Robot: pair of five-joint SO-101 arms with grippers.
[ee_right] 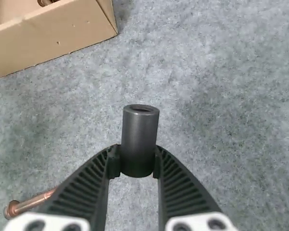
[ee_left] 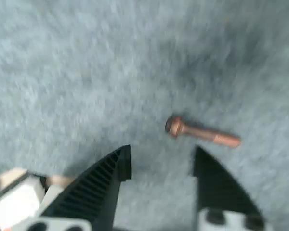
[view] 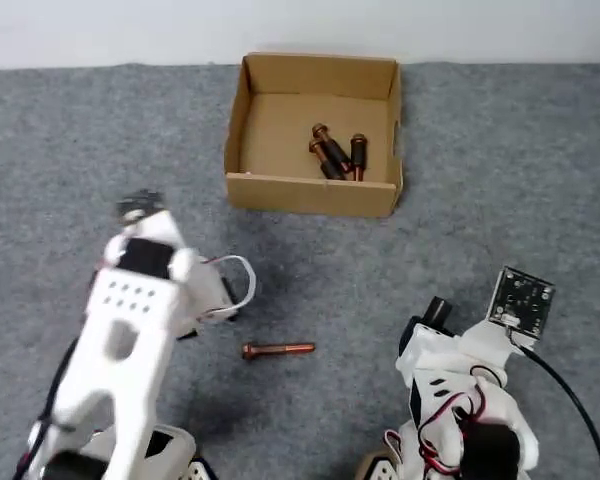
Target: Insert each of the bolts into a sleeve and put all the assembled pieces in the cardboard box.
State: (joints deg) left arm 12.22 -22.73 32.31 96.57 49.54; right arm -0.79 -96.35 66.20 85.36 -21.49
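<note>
A copper bolt (view: 277, 349) lies flat on the grey carpet between the two arms. In the left wrist view the bolt (ee_left: 202, 133) lies just beyond my left gripper (ee_left: 160, 166), which is open and empty above the carpet. My right gripper (ee_right: 136, 166) is shut on a dark sleeve (ee_right: 139, 139), held upright with its open end up; in the high view the sleeve (view: 436, 311) sticks out of the right arm. The bolt (ee_right: 28, 204) lies well to the left of the right fingers. The cardboard box (view: 310, 191) stands at the back with three assembled pieces (view: 337, 152) inside.
Grey carpet covers the table. A corner of the cardboard box (ee_right: 53, 33) lies ahead of the right gripper. A black circuit board (view: 521, 298) sits on the right arm, with a black cable trailing off.
</note>
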